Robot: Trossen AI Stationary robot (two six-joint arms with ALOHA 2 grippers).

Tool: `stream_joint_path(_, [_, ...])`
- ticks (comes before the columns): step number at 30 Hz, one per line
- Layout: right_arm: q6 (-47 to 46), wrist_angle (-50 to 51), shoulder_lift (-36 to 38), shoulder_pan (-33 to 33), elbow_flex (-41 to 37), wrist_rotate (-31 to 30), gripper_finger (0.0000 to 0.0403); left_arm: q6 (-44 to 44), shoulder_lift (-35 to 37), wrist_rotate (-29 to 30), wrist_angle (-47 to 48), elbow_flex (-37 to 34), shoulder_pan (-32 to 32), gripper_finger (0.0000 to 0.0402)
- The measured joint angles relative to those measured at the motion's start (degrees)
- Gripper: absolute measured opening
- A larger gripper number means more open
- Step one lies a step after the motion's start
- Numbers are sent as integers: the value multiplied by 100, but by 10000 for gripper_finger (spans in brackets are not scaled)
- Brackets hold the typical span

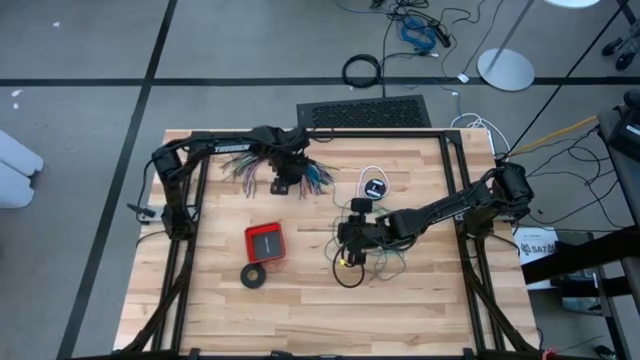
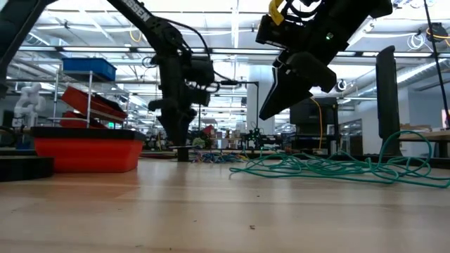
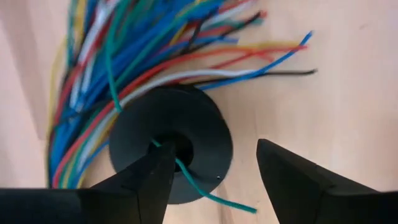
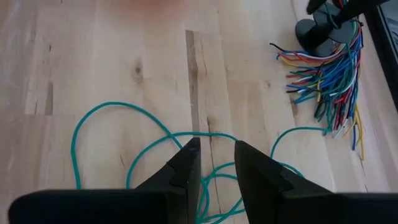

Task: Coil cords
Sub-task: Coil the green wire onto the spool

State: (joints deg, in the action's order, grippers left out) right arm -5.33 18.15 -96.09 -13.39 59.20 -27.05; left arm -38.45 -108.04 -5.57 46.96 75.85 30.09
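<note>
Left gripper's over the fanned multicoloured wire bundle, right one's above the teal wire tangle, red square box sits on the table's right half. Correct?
Not quite: the red square box lies on the left half of the wooden table, as the high view shows. The rest holds: the left gripper is over the fanned multicoloured wire bundle, the right gripper above the teal wire tangle.

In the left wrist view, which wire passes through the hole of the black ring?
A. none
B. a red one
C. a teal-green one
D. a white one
C: a teal-green wire runs through the hole of the black ring, beside the many-coloured wires.
</note>
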Motion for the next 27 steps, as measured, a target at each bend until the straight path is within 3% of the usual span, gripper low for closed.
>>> stream_joint_path(7, [-102,-51,0,-13,-49,7,87,4,-340,416,-37,-2,0,231])
stream_joint_path(19, [-265,-857,0,-20,-720,35,87,-234,-337,374,-60,45,2,110])
stream_joint_path(27, [-268,-1048,0,-20,-752,33,87,-244,-333,353,-39,49,4,99])
